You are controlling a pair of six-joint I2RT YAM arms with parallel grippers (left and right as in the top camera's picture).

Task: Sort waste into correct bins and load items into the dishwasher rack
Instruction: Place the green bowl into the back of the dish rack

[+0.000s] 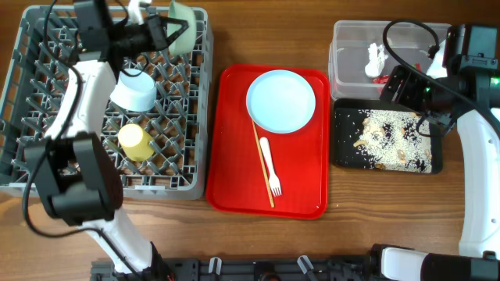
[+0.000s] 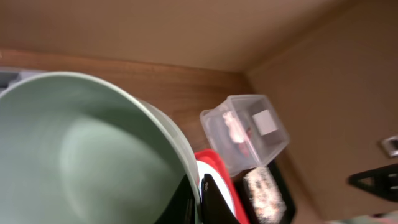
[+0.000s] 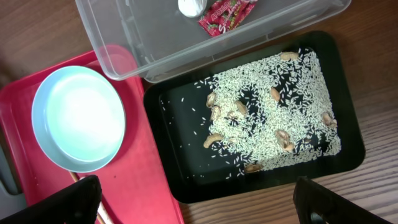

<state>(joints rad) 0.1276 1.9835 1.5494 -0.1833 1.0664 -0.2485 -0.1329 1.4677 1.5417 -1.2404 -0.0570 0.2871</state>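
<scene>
Overhead: the grey dishwasher rack (image 1: 47, 168) is set on the bench (image 1: 351, 226) at 9 o'clock. At the rack's 1 o'clock corner a pale green bowl (image 1: 184, 22) is held on edge by the left claw (image 1: 170, 33). An upturned bowl (image 1: 133, 90) sits at the rack's centre, with a yellow cup (image 1: 134, 141) just beside it at 6 o'clock. On the red tray (image 1: 308, 191) in the middle, a round plate (image 1: 281, 100) lies at 12 o'clock, and a chopstick (image 1: 260, 160) and a white fork (image 1: 271, 168) lie side by side below it. A clear tub (image 1: 350, 47) at 2 o'clock holds a white scrap (image 1: 376, 58) and a red wrapper (image 1: 381, 79). Touching its near side, a black tray (image 1: 344, 156) carries rice scraps (image 1: 387, 133). The right claw (image 1: 400, 84) is seen over the seam between tub and tray.

Left wrist: the bowl's rim is pinched between the dark fingers (image 2: 214, 202) at 6 o'clock. The tub, red tray and black tray are seen blurred at 4 o'clock.

Right wrist: the fingers (image 3: 56, 202) are spread wide, at 7 and 5 o'clock, with nothing between them. The rice-strewn black tray fills the centre, the plate lies at 9 o'clock, and the wrapper and scrap lie in the tub at 12 o'clock.
</scene>
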